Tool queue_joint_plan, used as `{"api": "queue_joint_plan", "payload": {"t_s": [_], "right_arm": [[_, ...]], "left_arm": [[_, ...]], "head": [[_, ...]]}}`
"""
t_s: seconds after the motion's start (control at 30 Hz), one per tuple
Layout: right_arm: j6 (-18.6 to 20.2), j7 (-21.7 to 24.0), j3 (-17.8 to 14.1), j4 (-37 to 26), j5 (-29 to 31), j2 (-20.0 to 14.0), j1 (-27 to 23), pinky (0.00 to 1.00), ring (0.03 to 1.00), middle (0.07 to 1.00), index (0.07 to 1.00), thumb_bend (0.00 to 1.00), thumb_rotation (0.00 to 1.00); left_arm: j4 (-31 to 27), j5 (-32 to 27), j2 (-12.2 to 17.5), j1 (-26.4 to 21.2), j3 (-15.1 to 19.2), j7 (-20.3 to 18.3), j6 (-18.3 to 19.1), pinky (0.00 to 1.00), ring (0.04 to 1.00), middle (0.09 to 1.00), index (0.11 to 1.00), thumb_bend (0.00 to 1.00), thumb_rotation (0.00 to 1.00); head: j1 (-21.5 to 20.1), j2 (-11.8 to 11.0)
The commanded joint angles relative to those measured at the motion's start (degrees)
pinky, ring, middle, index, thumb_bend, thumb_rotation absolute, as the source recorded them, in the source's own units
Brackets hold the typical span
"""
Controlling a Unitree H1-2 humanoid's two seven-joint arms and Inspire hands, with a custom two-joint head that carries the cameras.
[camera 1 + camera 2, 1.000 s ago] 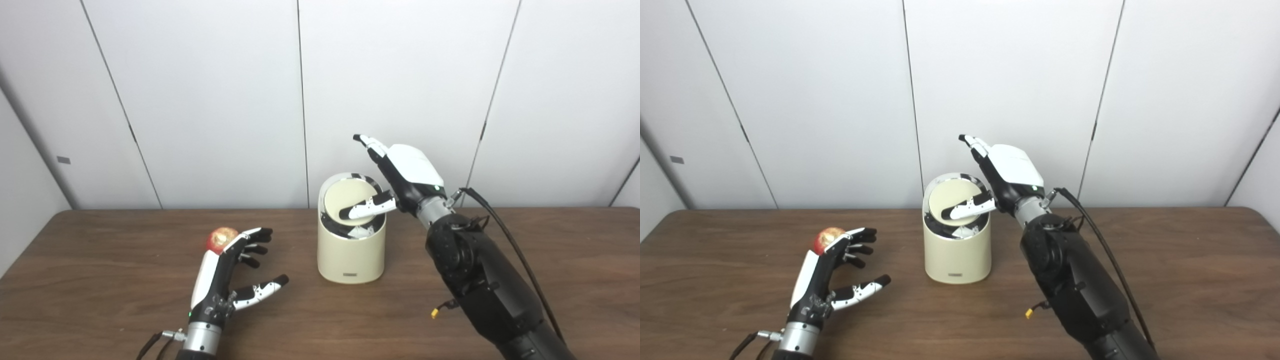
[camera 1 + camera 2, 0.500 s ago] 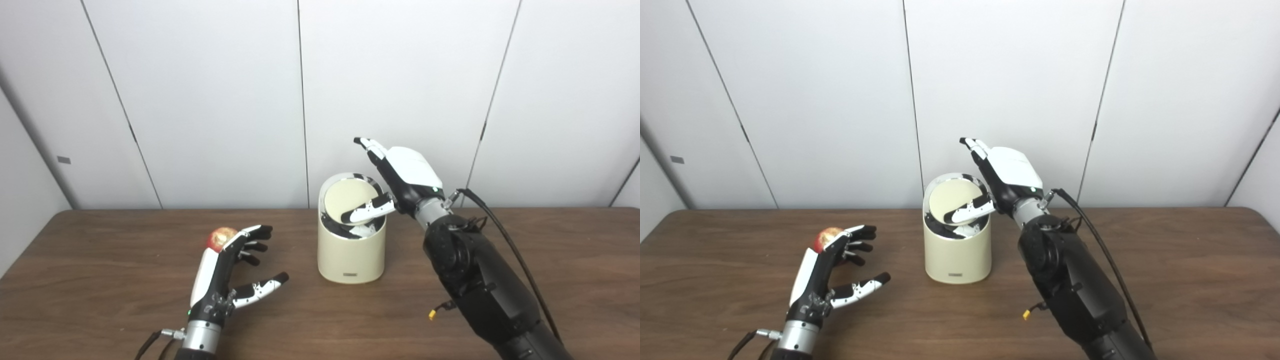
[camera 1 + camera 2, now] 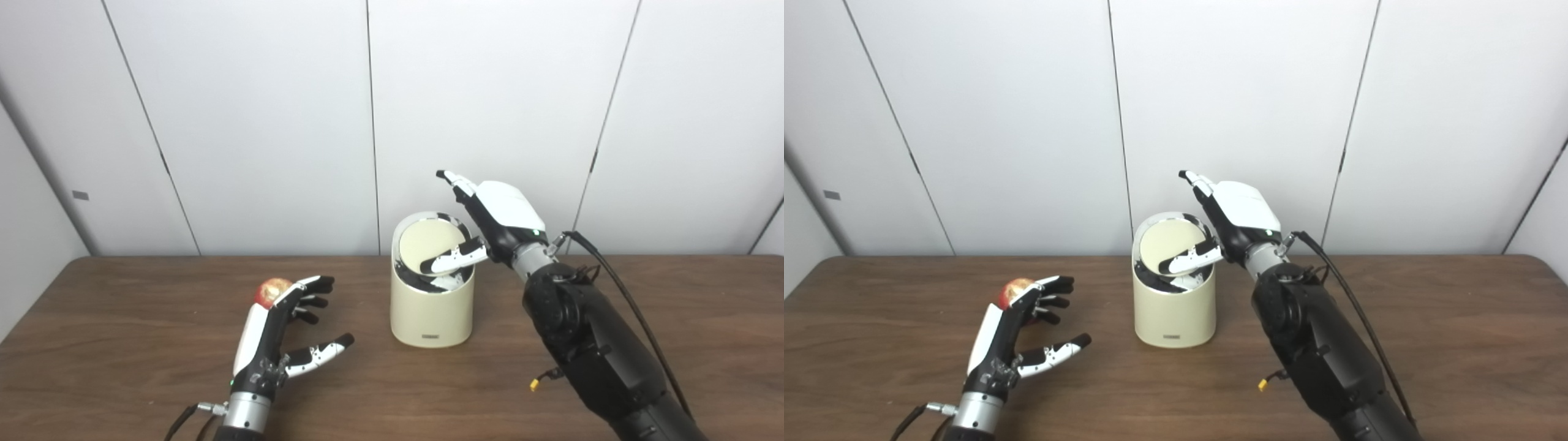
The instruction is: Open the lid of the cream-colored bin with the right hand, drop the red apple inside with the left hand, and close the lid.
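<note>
Wooden table [image 3: 122,343], cream-colored bin [image 3: 432,306], lid [image 3: 429,251] tilted.
My right hand [image 3: 490,214], spread, should press its thumb steadily; left hand [image 3: 275,331], spread, waits beside red apple [image 3: 271,290].

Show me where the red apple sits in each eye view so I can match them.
Left eye view: red apple left of centre on the table, behind the left hand.
Right eye view: red apple further left, behind the same hand.
Shared landmark: cream-colored bin, to the apple's right in both.
</note>
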Motion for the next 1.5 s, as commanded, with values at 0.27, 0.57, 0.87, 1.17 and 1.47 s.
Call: {"api": "queue_joint_plan", "payload": {"t_s": [0.27, 0.57, 0.87, 1.17, 1.47], "right_arm": [[-0.9, 1.2, 0.5, 0.3, -1.2, -2.4, -0.8, 0.67, 0.811, 0.926, 0.938, 0.92, 0.29], [-0.7, 3.1, 2.0, 0.7, -1.6, -2.8, -1.0, 0.67, 0.814, 0.930, 0.929, 0.93, 0.25], [0.0, 5.0, 2.7, 0.1, -1.0, -2.8, -0.3, 0.68, 0.828, 0.933, 0.928, 0.92, 0.26], [0.0, 4.5, 2.4, -0.5, -1.4, -2.6, -0.2, 0.67, 0.820, 0.923, 0.929, 0.88, 0.26], [-1.4, 2.3, 0.4, -3.0, -0.6, -3.0, -0.3, 0.65, 0.795, 0.903, 0.917, 0.88, 0.25]], "left_arm": [[-3.2, -0.7, 0.7, -0.9, 0.6, -0.5, -0.8, 0.54, 0.678, 0.753, 0.773, 0.67, 0.06], [-3.3, -0.7, 0.7, -0.9, 0.5, -0.9, -0.7, 0.54, 0.676, 0.749, 0.770, 0.67, 0.06], [-2.4, -0.4, 0.8, -0.9, 0.5, -0.5, -1.9, 0.55, 0.679, 0.745, 0.764, 0.67, 0.04], [-2.1, -0.8, 1.0, -1.2, 0.6, -0.6, -1.4, 0.55, 0.677, 0.750, 0.770, 0.66, 0.05], [-1.0, -1.1, 0.9, -1.8, 0.4, -0.7, -1.9, 0.54, 0.678, 0.749, 0.770, 0.66, 0.06]], "head": [[0.2, 0.7], [0.3, 0.9], [0.3, -0.2], [-0.1, -0.3], [-0.6, -0.5]]}}
